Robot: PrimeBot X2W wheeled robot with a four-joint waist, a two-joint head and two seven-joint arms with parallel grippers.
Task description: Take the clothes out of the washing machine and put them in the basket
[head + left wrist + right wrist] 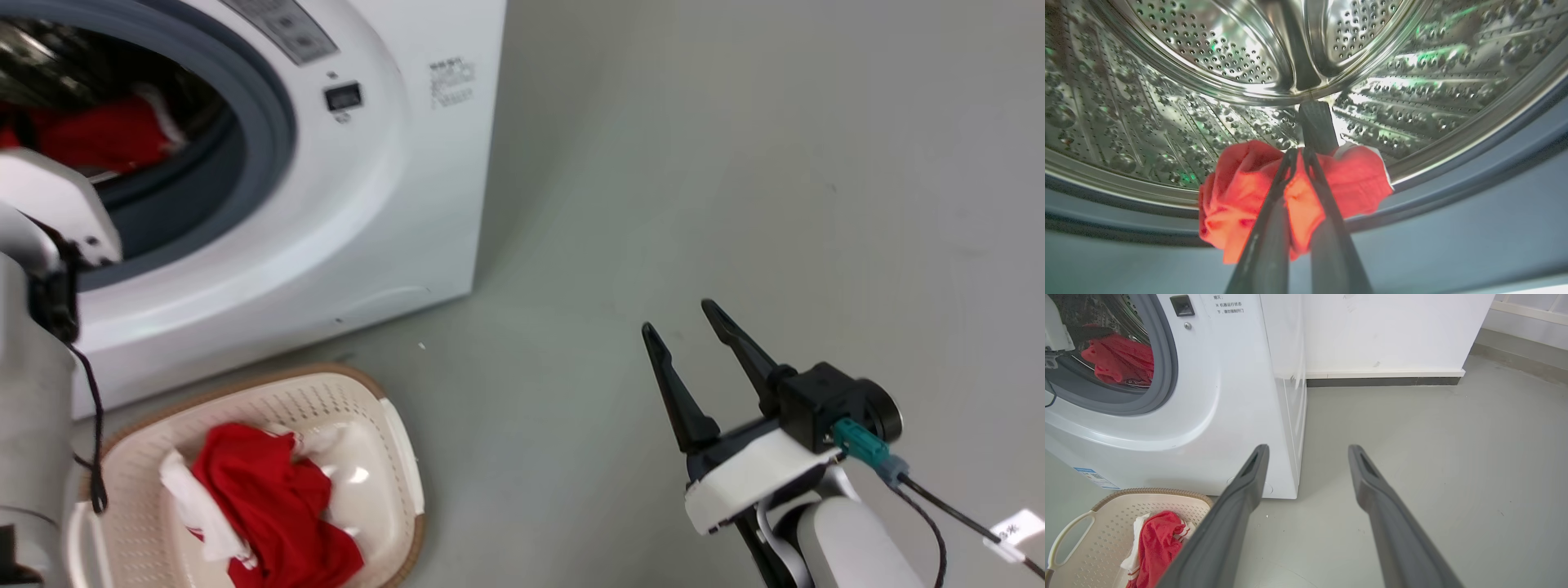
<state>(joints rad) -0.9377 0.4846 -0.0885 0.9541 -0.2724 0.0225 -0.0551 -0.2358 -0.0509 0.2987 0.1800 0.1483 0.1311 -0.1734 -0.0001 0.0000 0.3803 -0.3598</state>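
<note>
Inside the washing machine (1208, 61), left gripper (1298, 152) is pinching clothes (1237, 183); advisable: lifting clear of rim (1494, 175) toward basket (310, 400) at six o'clock.

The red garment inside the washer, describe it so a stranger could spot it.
Find the white washing machine and look through its grey-rimmed porthole into the steel drum. At the drum's front lip hangs a bunched red garment, pinched by the left gripper, unlike the red clothes lying loose in the cream basket.
</note>
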